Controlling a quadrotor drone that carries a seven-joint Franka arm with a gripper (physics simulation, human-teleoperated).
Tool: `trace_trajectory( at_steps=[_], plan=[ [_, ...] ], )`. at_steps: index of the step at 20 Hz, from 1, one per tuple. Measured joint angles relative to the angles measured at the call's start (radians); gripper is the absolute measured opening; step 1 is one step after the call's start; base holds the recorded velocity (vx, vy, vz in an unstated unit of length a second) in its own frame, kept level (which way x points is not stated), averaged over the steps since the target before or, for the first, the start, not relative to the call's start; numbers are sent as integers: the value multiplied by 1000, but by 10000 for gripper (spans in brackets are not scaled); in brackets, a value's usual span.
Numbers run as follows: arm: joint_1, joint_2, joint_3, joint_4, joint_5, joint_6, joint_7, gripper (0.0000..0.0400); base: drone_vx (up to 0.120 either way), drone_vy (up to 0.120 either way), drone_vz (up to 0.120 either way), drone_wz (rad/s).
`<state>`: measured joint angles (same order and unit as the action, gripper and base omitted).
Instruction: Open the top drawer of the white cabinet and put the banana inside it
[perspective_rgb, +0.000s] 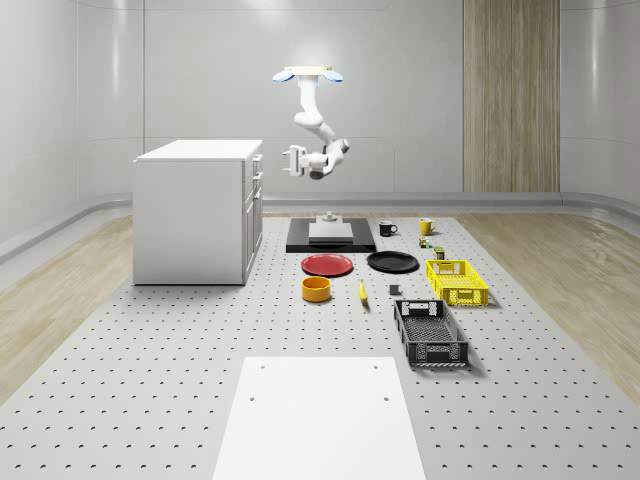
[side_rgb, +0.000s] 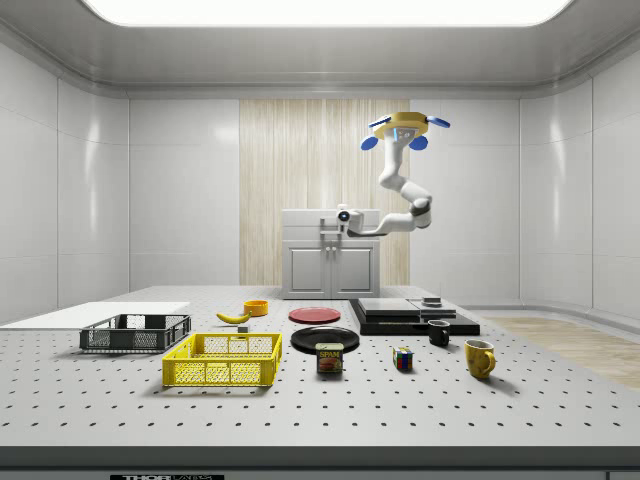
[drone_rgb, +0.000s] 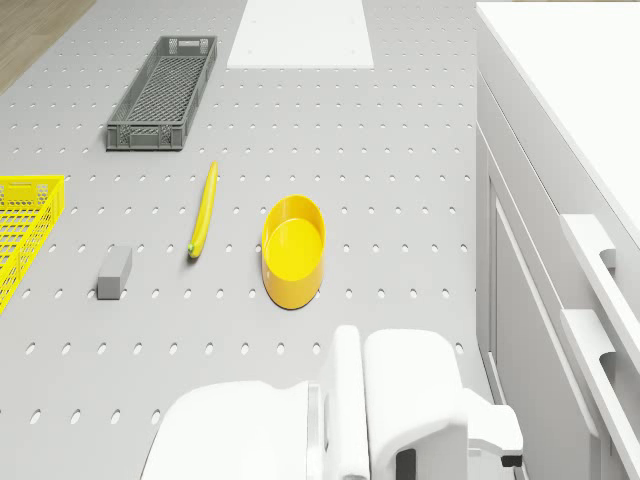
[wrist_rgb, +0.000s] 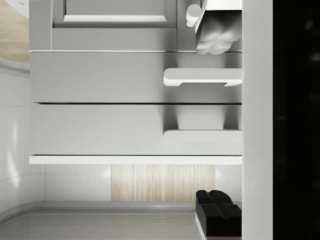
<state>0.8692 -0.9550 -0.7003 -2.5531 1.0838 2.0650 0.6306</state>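
The white cabinet (perspective_rgb: 195, 212) stands at the whole-scene view's left with its drawers closed. My drone (perspective_rgb: 308, 74) hovers high, to the right of the cabinet's drawer side. The arm bends down and my gripper (perspective_rgb: 288, 161) is open, level with the top drawer, a short gap from its front. In the wrist view the top drawer handle (wrist_rgb: 202, 133) lies between my gripper's (wrist_rgb: 216, 125) spread fingertips (wrist_rgb: 218, 214). The banana (perspective_rgb: 363, 292) lies on the table beside a yellow bowl (perspective_rgb: 316, 289). It also appears as the banana (drone_rgb: 203, 210) and the banana (side_rgb: 233, 317).
A red plate (perspective_rgb: 328, 264), a black plate (perspective_rgb: 392, 262), a yellow basket (perspective_rgb: 457, 281) and a grey basket (perspective_rgb: 430, 332) lie right of the cabinet. A black platform (perspective_rgb: 330, 236) and two mugs sit further back. A white panel (perspective_rgb: 318, 415) covers the table's front.
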Motion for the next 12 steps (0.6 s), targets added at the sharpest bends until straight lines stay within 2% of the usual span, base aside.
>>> trace_trajectory(
  at_steps=[12],
  plan=[
    [85,107,75,26,153,95,-78,400,0,0,0,0]
  ],
)
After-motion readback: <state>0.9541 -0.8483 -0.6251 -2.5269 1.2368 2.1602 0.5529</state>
